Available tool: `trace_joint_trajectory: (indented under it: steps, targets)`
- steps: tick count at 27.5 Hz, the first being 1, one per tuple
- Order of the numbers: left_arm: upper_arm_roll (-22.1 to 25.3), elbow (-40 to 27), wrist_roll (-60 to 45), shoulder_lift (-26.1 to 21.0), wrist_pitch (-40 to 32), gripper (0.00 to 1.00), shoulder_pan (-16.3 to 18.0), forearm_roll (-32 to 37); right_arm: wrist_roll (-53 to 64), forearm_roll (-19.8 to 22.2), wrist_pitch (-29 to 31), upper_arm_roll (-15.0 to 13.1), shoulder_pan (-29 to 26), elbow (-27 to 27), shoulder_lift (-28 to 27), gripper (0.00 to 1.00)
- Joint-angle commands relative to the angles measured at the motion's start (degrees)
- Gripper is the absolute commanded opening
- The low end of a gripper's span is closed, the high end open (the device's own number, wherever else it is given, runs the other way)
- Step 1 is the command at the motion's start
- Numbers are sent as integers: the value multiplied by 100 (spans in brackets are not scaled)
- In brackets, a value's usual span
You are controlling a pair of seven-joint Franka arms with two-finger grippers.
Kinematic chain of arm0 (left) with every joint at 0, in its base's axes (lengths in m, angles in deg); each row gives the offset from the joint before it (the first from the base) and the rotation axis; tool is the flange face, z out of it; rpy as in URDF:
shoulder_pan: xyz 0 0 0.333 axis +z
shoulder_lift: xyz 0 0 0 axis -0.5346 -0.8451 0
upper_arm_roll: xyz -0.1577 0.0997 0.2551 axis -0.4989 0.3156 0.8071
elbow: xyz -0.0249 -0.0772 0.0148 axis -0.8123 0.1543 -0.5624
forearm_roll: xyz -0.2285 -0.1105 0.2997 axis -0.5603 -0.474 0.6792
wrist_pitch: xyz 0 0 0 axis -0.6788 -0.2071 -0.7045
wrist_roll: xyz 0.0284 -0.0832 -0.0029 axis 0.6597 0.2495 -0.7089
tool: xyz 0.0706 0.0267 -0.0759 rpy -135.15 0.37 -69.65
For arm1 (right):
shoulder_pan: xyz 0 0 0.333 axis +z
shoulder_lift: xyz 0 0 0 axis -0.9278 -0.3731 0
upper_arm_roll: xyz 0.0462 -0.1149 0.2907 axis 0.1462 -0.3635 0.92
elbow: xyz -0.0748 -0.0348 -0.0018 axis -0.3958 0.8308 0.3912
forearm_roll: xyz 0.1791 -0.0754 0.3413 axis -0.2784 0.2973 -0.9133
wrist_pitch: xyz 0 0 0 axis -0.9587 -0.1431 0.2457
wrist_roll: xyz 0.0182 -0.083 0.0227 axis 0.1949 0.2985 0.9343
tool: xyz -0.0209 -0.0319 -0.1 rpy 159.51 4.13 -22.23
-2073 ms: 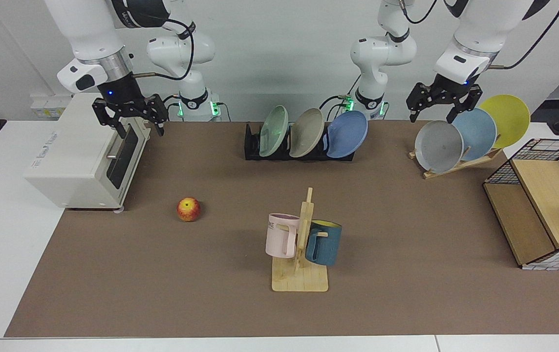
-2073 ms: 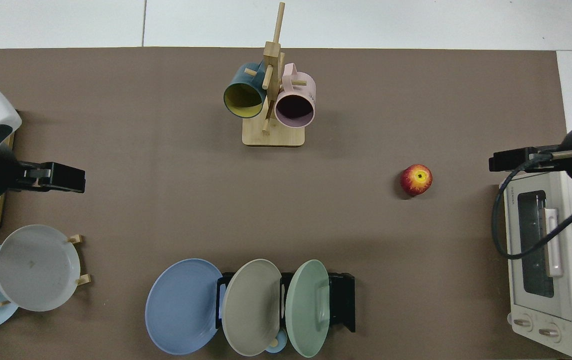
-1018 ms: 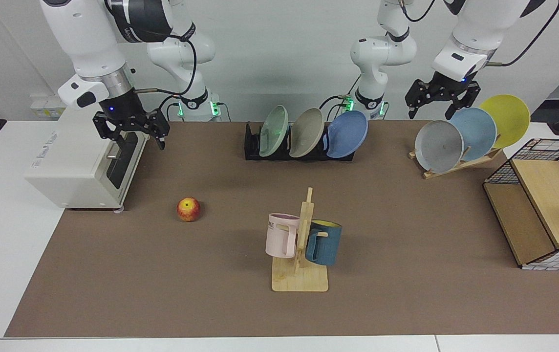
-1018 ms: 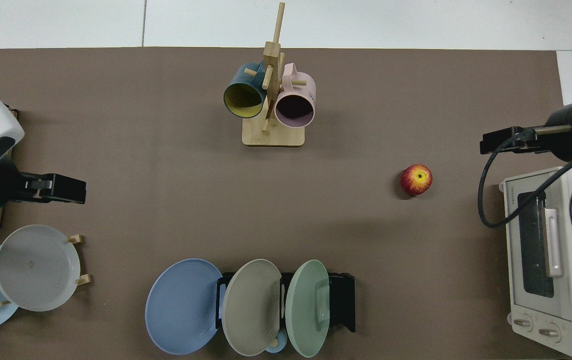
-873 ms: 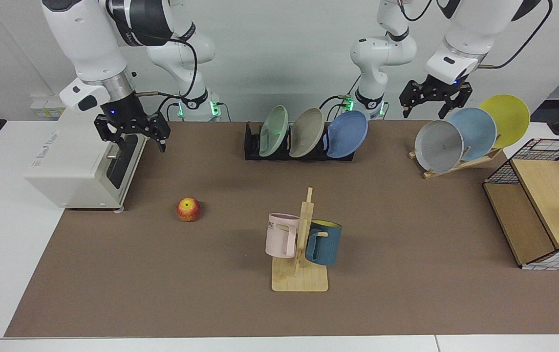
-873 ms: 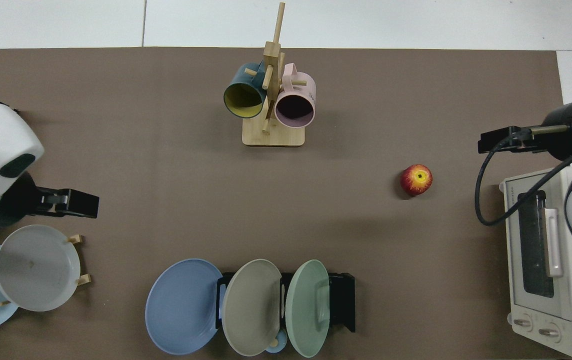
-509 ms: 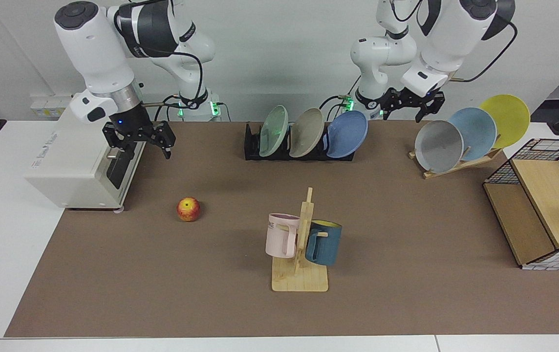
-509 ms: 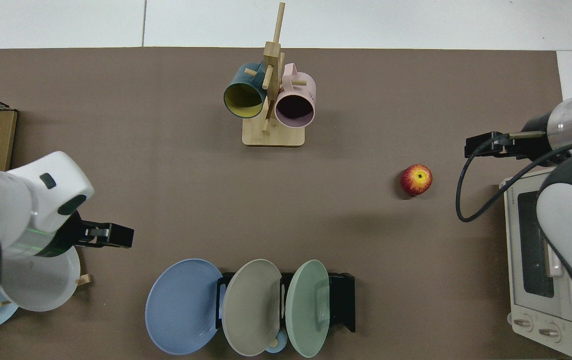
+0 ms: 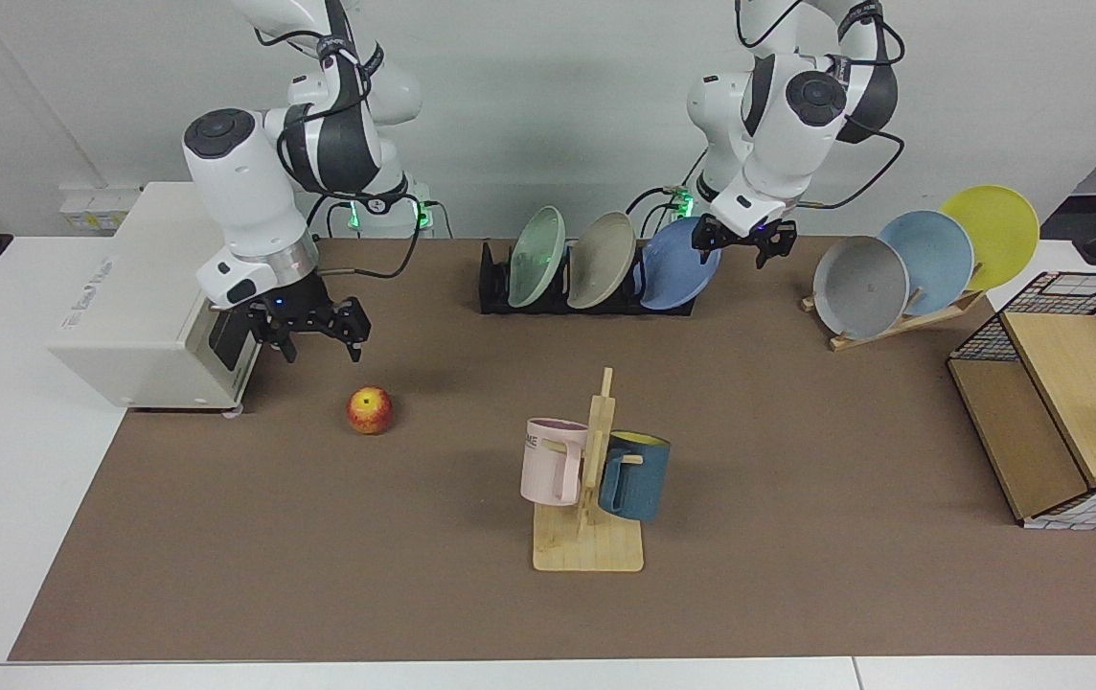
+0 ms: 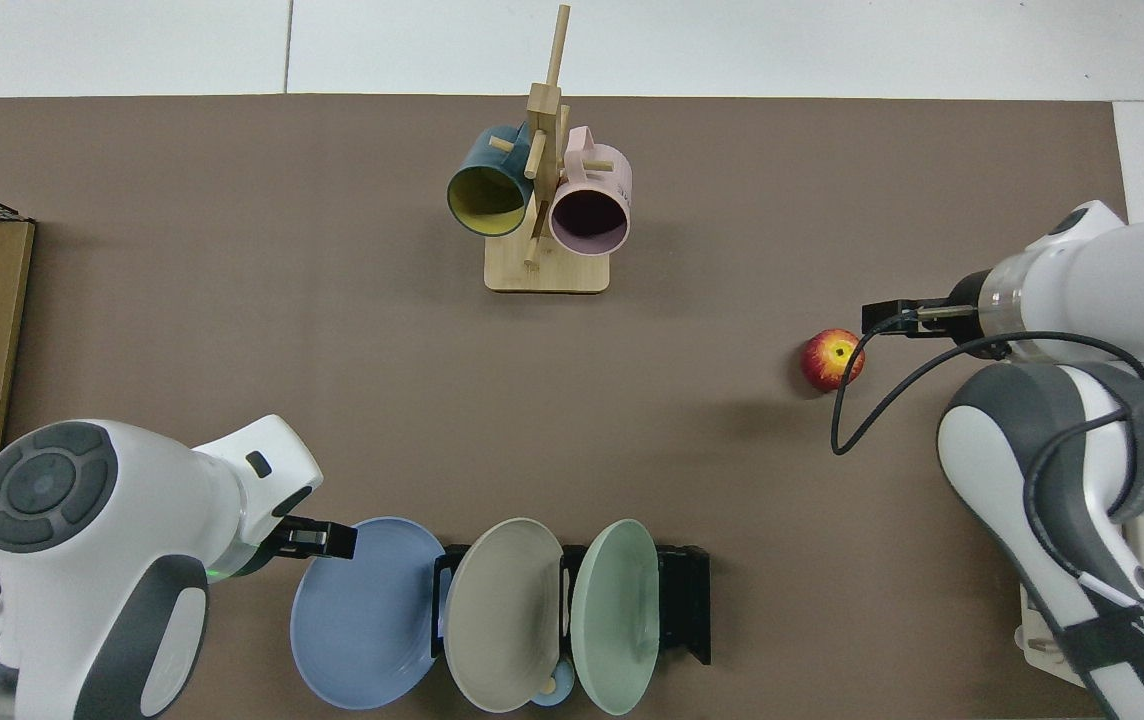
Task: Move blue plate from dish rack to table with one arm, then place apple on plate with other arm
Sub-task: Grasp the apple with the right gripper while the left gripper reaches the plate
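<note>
— So which one takes the blue plate (image 9: 680, 262)?

— Left gripper (image 9: 738, 240), I'd say. It hangs just above the plate's upper rim with its fingers spread and nothing in them. The plate leans in the end slot of the black dish rack (image 9: 500, 287), just below it.

— And to do it well?

— Straddle the rim squarely, then lift up and out before swinging away.

— The other one?

— Right gripper (image 9: 316, 332) hovers open and empty; the apple (image 9: 369, 410) sits on the table (image 9: 797, 431) just below and beside it.

Plain white wall (image 9: 548, 105) behind; white power strip (image 9: 93, 206) at wall base; even lighting.
</note>
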Motion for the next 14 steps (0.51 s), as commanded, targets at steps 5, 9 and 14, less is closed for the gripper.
trace_joint_trajectory:
  steps: [5, 9, 14]
  targets:
    - [-220, -780, -188, 304, 156, 99, -76, -386, -101, 35, 497, 86, 45, -114, -452, 100]
    - [-238, -780, -240, 304, 138, 94, -85, -395, -154, 35, 533, 165, 53, -122, -654, 100]
    - [-404, -780, -267, 322, 85, 62, -85, -395, -119, 35, 812, 166, 53, -183, -909, 100]
